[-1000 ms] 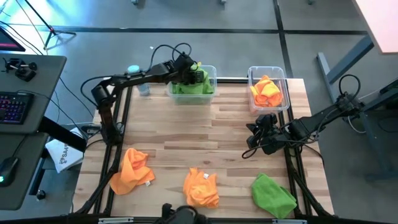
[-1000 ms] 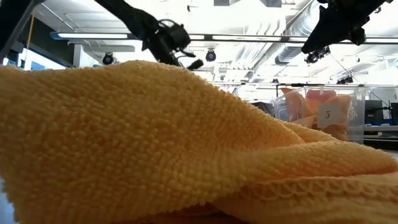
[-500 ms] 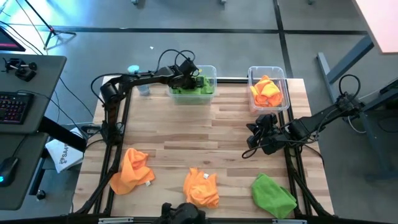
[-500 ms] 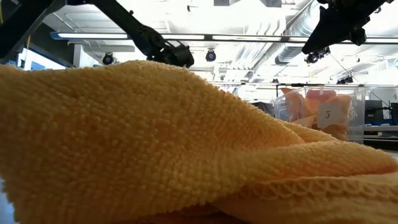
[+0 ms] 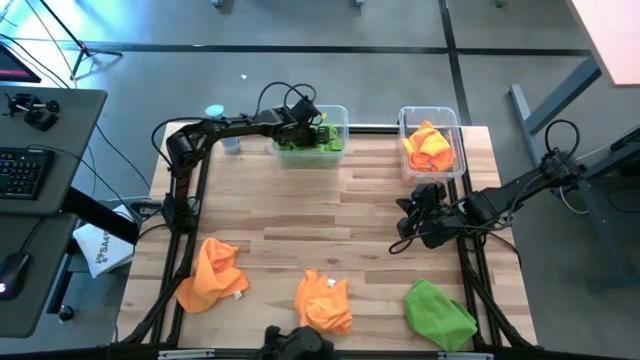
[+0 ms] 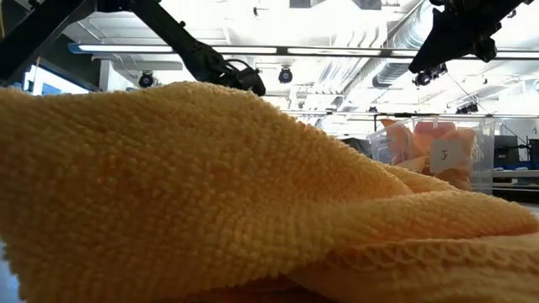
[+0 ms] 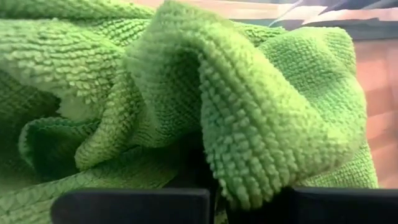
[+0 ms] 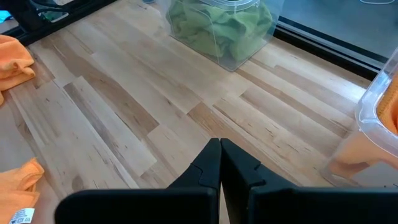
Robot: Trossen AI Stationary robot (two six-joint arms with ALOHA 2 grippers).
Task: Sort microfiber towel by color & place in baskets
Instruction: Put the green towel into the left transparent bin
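The wider clear bin (image 5: pixel 343 112) stands at the table's far edge with a green towel (image 5: pixel 303 144) in it. My left gripper (image 5: pixel 312 126) is down in this bin, shut on a green towel (image 7: pixel 186 93) that fills the left wrist view. The narrower bin (image 5: pixel 403 116) at the far right holds orange towels (image 5: pixel 430 146). On the near part of the table lie two orange towels (image 5: pixel 212 272) (image 5: pixel 323 300) and one green towel (image 5: pixel 438 312). My right gripper (image 5: pixel 403 225) hovers shut above the table's right side; its fingers (image 8: pixel 220 155) meet. My left gripper has a thin bit of the green towel (image 7: pixel 249 180) between its fingers, coming from above and pointing down into the wider bin. The towel bunches over the fingers and hides them. The rest of the cloth lies crumpled in the bin.
A light-blue bottle (image 5: pixel 215 113) stands left of the wider bin. In the low view the nearest orange towel (image 6: pixel 210 194) blocks most of the sight; the narrower bin (image 6: pixel 438 151) shows behind it. Bare wood (image 5: pixel 300 215) lies between the bins and the near towels.
My left gripper has gone down from above the wider bin into it, carrying the green towel along. In the low view it has sunk behind the orange towel. The towel now lies low in the bin.
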